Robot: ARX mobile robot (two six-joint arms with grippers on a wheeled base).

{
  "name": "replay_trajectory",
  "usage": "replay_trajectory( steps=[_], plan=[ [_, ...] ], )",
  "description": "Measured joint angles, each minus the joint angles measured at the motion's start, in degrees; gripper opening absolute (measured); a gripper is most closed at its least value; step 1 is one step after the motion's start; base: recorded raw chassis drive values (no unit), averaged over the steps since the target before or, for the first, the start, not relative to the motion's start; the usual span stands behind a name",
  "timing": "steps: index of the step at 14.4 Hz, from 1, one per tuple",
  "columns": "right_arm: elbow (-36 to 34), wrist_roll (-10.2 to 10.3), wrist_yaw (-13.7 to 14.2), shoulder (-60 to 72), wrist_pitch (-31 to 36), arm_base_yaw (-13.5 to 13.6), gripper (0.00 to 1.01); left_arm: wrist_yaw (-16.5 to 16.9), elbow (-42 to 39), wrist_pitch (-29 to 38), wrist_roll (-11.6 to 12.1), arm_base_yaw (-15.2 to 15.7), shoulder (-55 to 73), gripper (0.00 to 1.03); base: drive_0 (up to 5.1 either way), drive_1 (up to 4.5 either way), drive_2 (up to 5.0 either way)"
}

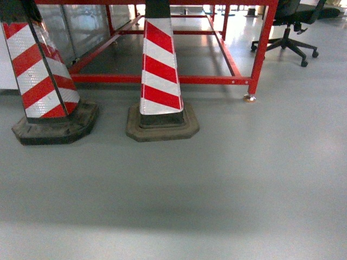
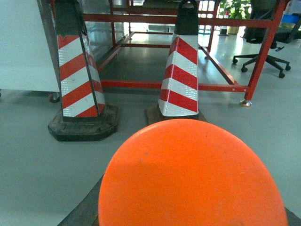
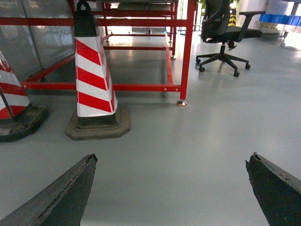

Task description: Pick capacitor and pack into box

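Note:
A large, round orange capacitor (image 2: 190,174) fills the lower half of the left wrist view. My left gripper (image 2: 193,209) is shut on it, and only a dark finger (image 2: 82,209) shows on each side of it. In the right wrist view my right gripper (image 3: 172,157) stands wide open above bare grey floor, with nothing between its dark fingers (image 3: 70,193). The box is out of view. Neither gripper shows in the head view.
Two red-and-white striped cones (image 1: 160,70) (image 1: 40,76) on black bases stand on the grey floor close ahead. Behind them is a red steel frame (image 1: 260,49). A black office chair (image 1: 290,27) is at the back right.

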Motion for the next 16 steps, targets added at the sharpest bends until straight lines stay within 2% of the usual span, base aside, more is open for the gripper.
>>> replay_trajectory(
  steps=[16],
  plan=[
    [0.00, 0.00, 0.17, 0.00, -0.22, 0.00, 0.98, 0.31, 0.00, 0.11, -0.02, 0.00, 0.00, 0.44, 0.0, 4.29, -4.3]
  ],
)
